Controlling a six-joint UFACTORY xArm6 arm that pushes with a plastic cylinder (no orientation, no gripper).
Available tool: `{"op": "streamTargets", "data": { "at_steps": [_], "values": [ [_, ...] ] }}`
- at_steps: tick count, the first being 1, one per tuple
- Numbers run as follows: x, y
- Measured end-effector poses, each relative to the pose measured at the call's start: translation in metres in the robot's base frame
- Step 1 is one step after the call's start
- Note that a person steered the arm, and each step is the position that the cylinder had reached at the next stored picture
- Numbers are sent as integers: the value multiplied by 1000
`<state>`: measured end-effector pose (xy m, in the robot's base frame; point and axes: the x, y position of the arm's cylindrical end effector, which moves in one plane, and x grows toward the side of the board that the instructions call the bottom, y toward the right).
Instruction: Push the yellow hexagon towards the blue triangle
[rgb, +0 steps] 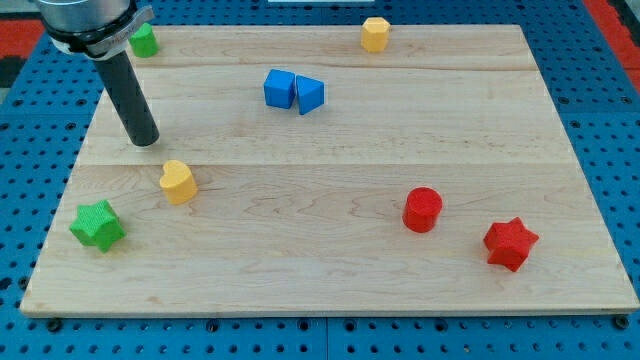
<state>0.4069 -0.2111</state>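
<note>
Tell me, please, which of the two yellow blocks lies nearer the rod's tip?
The yellow heart, just below-right of my tip; the yellow hexagon sits far off at the view's top.

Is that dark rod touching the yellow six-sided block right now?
No. My tip rests on bare wood at the view's left, above the yellow heart, while the yellow hexagon sits far off at the view's top.

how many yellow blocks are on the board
2. The yellow hexagon sits at the view's top edge, right of centre. The yellow heart lies on the view's left, just below-right of my tip. None appear hidden.
</note>
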Motion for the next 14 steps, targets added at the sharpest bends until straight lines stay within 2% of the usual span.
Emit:
{"op": "streamTargets", "data": {
  "at_steps": [1,2,3,4,6,7,8,9,10,12,13,14],
  "values": [
    [-26,15],
    [-21,125],
    [-19,207],
    [-32,255],
    [-112,391],
    [-127,471],
    [-170,506],
    [-214,511],
    [-216,468],
    [-215,280],
    [-209,217],
    [-175,215]
  ]
}}
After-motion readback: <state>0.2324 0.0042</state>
